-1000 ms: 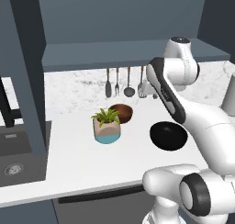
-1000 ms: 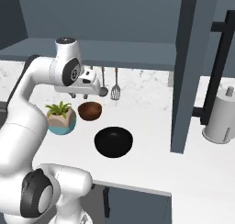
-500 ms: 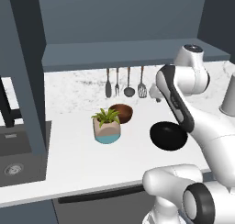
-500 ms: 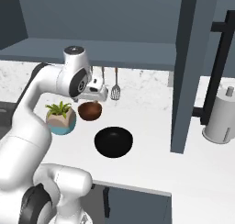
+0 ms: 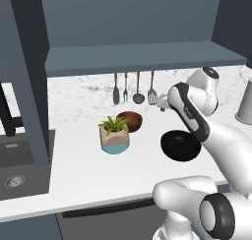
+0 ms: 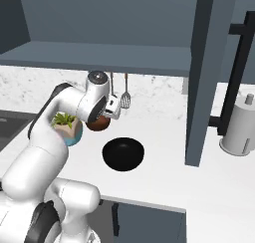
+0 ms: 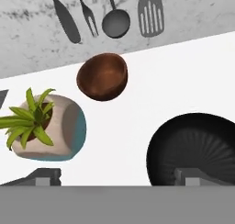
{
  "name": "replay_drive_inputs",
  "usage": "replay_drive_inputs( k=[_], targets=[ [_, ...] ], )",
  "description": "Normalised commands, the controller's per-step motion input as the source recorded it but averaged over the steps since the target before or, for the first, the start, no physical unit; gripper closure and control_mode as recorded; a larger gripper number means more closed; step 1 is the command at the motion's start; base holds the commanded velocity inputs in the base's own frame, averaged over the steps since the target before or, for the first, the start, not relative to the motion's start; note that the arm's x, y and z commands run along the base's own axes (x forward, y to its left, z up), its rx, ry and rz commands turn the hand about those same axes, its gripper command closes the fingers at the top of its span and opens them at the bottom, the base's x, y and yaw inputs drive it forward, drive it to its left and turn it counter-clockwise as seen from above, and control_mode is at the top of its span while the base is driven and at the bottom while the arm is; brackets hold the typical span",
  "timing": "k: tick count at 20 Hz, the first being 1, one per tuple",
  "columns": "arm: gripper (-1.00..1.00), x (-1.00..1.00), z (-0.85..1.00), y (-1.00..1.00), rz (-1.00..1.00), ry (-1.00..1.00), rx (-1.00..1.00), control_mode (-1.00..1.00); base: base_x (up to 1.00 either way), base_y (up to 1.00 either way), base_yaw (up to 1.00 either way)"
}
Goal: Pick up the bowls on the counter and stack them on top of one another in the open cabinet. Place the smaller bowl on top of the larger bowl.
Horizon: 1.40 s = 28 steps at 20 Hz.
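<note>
Black glossy wide bowl point(image 7: 195, 147) and reddish-brown smaller bowl point(image 7: 102, 76) both on white surface point(image 7: 137, 113); cabinet shelf point(image 5: 142, 52) unstocked; claw point(image 7: 117, 176) open, empty.

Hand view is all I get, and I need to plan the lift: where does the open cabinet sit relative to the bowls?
Observer: The cabinet shelf runs along the wall just above the hanging utensils, well higher than the brown bowl.
Operator: Anything to the right of the black bowl?
Observer: A tall dark panel stands to the right of the black bowl.
Operator: How high is the end effector?
Observer: The end effector hangs between the counter and the shelf, close to the brown bowl.
</note>
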Motion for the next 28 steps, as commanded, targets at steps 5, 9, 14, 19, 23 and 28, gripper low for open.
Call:
replay_drive_inputs(
  k=[5, 9, 14, 19, 23, 28],
  targets=[
    [-1.00, 0.77, -0.09, 0.10, -0.01, 0.04, 0.01, -1.00, 0.00, 0.00, 0.00],
    [-1.00, 0.51, -0.29, 0.02, 0.00, 0.14, -0.02, -1.00, 0.00, 0.00, 0.00],
    [-1.00, 0.02, -0.71, 0.00, 0.00, 0.07, 0.00, -1.00, 0.00, 0.00, 0.00],
    [-1.00, 0.21, -0.58, 0.03, 0.00, 0.00, 0.04, -1.00, 0.00, 0.00, 0.00],
    [-1.00, 0.44, -0.29, 0.09, 0.00, 0.02, 0.00, -1.00, 0.00, 0.00, 0.00],
    [-1.00, 0.42, -0.17, 0.10, 0.00, 0.00, 0.01, -1.00, 0.00, 0.00, 0.00]
  ],
)
